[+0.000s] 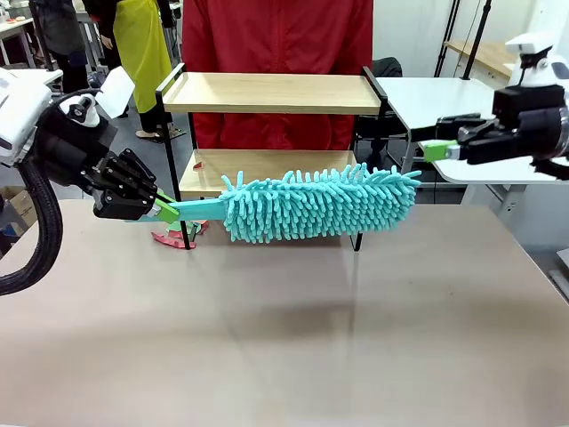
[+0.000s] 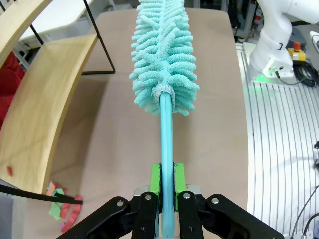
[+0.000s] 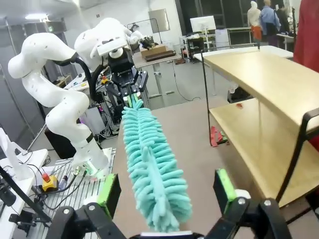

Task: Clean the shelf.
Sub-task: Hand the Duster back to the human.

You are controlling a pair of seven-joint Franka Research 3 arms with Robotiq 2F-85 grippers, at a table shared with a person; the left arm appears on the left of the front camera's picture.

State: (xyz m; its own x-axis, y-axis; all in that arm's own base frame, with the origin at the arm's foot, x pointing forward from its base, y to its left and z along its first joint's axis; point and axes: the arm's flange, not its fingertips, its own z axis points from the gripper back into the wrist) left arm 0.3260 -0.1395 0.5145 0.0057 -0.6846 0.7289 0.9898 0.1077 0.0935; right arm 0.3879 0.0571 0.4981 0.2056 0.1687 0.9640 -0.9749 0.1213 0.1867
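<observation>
The left gripper (image 1: 163, 209) is clenched on the handle of the teal duster (image 1: 316, 203), whose long axis runs straight ahead of its fingers. The shelf (image 1: 271, 92) stands just beyond the duster, its 2 boards parallel to it. The right gripper (image 1: 433, 149) stands released beside the duster's tip, so the left arm seems better placed to sweep.

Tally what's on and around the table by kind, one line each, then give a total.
Shelf: 1
Teal duster, held by the left end effector: 1
Robot end effectors, left and right: 2
Heap of scraps, red with some green, on the table by the shelf's left leg: 1
Total: 5
</observation>
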